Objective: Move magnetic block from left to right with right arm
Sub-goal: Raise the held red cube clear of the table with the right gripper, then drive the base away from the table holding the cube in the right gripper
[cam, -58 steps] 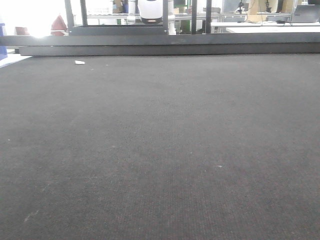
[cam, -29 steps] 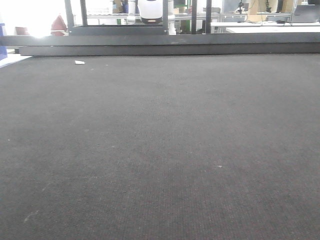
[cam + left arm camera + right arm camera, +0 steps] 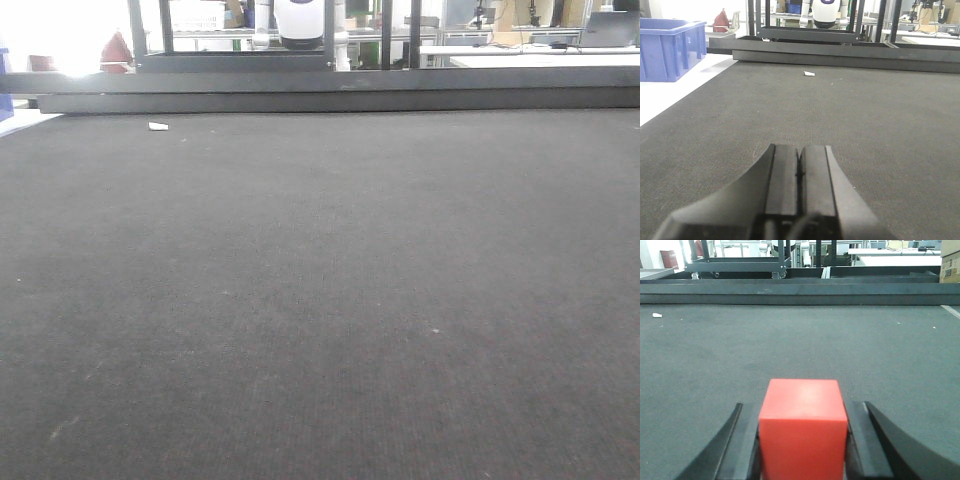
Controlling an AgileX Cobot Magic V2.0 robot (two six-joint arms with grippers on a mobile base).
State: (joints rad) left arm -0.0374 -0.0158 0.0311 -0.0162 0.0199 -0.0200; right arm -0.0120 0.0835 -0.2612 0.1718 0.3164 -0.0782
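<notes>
Gripping the magnetic block [image 3: 803, 427] in the right gripper [image 3: 803, 412], over the dark mat [image 3: 320, 300].
Clamps the bright-red cube between two black fingers [image 3: 742, 440], one on each side face, on the near side of the white scrap [image 3: 657, 315] and well to its right; cannot tell whether touching the mat. Presses the left gripper [image 3: 800, 152] pads flat together on nothing, high over the mat, nearer than the scrap. Shows a blue crate [image 3: 670, 47] left of the scrap, off the mat.
</notes>
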